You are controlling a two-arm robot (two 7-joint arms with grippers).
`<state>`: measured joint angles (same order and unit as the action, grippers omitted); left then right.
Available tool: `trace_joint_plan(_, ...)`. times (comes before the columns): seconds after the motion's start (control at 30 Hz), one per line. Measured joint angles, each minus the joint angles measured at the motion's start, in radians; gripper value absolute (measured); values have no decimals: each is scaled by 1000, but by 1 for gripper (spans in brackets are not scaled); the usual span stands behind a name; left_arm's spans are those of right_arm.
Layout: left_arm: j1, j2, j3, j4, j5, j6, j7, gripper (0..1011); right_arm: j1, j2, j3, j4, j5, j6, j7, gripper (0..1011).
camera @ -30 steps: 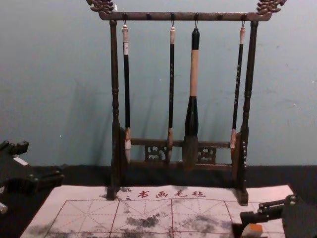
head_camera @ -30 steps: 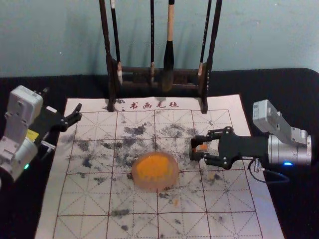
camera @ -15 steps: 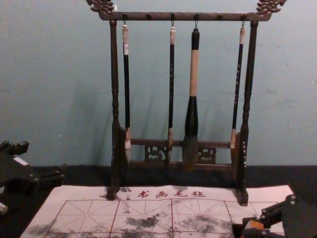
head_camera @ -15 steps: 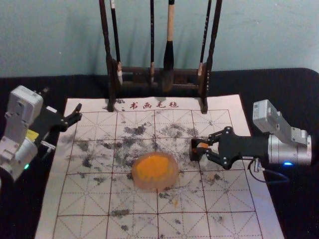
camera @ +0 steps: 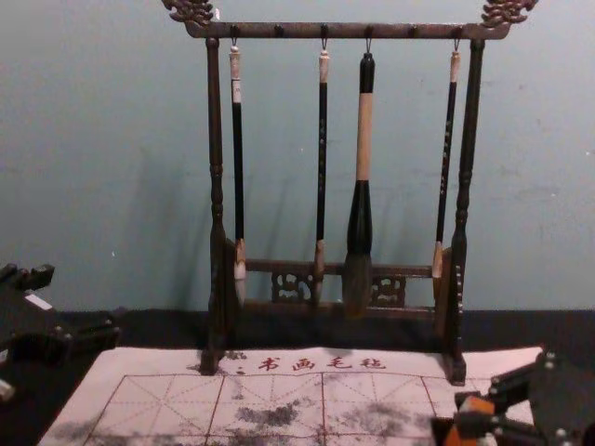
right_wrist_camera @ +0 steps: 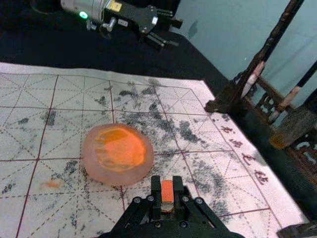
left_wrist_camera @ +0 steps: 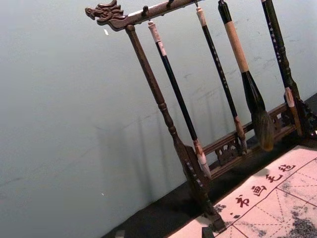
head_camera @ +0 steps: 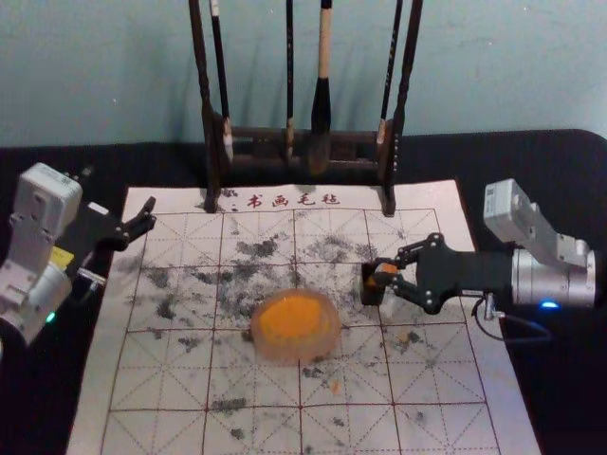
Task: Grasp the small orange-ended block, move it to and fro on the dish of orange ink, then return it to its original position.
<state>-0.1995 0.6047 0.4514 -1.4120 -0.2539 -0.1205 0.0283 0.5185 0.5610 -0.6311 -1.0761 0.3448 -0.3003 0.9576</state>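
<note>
In the head view my right gripper [head_camera: 383, 271] is shut on the small orange-ended block [head_camera: 389, 269], just above a small dark holder [head_camera: 370, 292] on the mat. The right wrist view has the block [right_wrist_camera: 167, 190], orange end outward, pinched between the black pads of the right gripper [right_wrist_camera: 167, 186]. The round translucent dish [head_camera: 328, 343] with orange ink [head_camera: 292, 318] lies left of the block, apart from it. My left gripper [head_camera: 119, 200] is parked open at the mat's left edge; its fingertips show at the bottom of the left wrist view [left_wrist_camera: 164, 233].
A dark wooden rack [head_camera: 266, 136] with hanging brushes [camera: 323, 177] stands at the mat's back edge. The ink-stained gridded mat [head_camera: 256, 387] lies on a black-covered table [head_camera: 564, 398], with a wall behind.
My right gripper has shut on the block and risen slightly with it, after standing open around it. The dish, holder and left arm have kept their places.
</note>
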Motion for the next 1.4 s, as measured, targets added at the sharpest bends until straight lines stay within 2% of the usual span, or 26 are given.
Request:
trace_joint_plan(0.2,0,0,0,0,0,0,0,1001,5,18,7,-35,9,23,2,137)
trace_joint_plan(0.5,0,0,0,0,0,0,0,1001,9,66,22,-129,23,66,-5,137)
trace_joint_plan(0.67,0,0,0,0,0,0,0,1001,19,74,24,-167,33,78,-3,137)
trace_joint_plan(0.77,0,0,0,0,0,0,0,1001,35,65,14,-176,38,80,13,137)
trace_joint_plan(0.9,0,0,0,0,0,0,0,1001,64,36,-16,-162,39,82,39,137)
trace_joint_plan(1.23,0,0,0,0,0,0,0,1001,153,-66,-111,-67,35,95,113,137)
trace_joint_plan(1.4,0,0,0,0,0,0,0,1001,192,-97,-153,-20,21,100,148,137)
